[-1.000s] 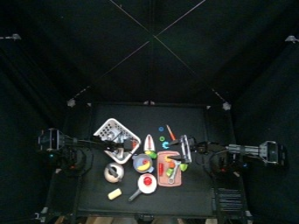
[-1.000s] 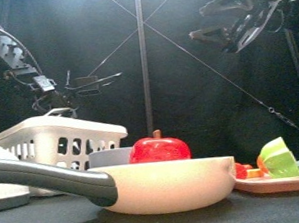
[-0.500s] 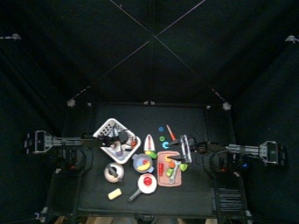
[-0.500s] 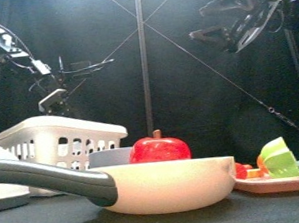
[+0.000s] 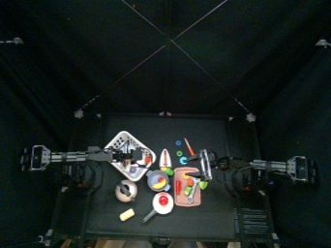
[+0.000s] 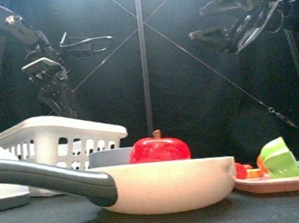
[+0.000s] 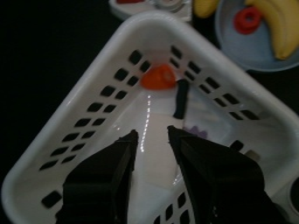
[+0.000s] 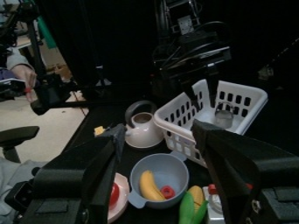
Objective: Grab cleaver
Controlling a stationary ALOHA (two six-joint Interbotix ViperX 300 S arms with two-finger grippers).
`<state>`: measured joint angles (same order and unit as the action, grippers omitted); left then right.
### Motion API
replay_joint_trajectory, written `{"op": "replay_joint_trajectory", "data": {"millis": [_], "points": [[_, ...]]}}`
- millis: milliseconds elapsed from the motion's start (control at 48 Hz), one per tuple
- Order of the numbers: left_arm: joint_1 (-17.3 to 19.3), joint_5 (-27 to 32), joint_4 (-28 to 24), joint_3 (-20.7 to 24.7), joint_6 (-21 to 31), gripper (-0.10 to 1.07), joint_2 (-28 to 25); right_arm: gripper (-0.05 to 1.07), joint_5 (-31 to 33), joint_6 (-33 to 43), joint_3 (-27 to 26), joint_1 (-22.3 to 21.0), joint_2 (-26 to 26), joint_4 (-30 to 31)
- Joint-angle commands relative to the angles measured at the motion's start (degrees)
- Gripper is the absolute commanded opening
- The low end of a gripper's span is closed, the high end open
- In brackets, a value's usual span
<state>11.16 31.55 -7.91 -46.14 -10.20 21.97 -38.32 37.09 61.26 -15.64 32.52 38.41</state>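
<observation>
I cannot pick out the cleaver for certain. My left gripper (image 7: pixel 152 131) hangs open over the white basket (image 7: pixel 87 131), jaws pointing down into it. On the basket's floor between the jaws lie a pale shiny patch, an orange-red piece (image 7: pixel 160 77) and a dark stick-like handle (image 7: pixel 181 102). From above, the left arm (image 5: pixel 58 156) reaches from the left to the basket (image 5: pixel 126 145). In the front view the left gripper (image 6: pixel 46 76) hangs at the rim of the basket (image 6: pixel 55 141). My right gripper (image 8: pixel 158 131) is open and holds nothing, raised at the table's right side (image 5: pixel 233 166).
A cream pan (image 6: pixel 161 188) with a dark handle and a red apple (image 6: pixel 159 148) stand at the table's front. A plate of green pieces (image 6: pixel 281 160) is at the right. A white kettle (image 8: pixel 142 129) and a blue bowl with a banana (image 8: pixel 158 178) sit beside the basket. A person's hand (image 8: pixel 17 70) shows beyond the curtains.
The left arm has risen a little over the basket. The right arm has not moved.
</observation>
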Motion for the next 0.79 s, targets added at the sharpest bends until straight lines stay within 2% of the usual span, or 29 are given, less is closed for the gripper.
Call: {"op": "replay_joint_trajectory", "data": {"millis": [0,229,458,771], "points": [[1.3,-6.2,3.2,-1.8,-2.6,0.76,-1.5,0.94,-0.4,0.0,-0.4,0.0,0.3,-0.1],[2.7,-11.9,3.7,-3.5,-4.0,0.76,-6.5,0.94,-0.4,0.0,-0.4,0.0,0.4,-0.1],[2.7,-12.4,3.6,-2.9,-4.0,0.76,-11.8,0.94,-0.4,0.0,-0.4,0.0,0.4,-0.1],[2.5,-12.4,3.5,-1.2,-4.0,0.76,-15.8,0.94,-0.4,0.0,-0.3,0.0,0.4,-0.1]]}}
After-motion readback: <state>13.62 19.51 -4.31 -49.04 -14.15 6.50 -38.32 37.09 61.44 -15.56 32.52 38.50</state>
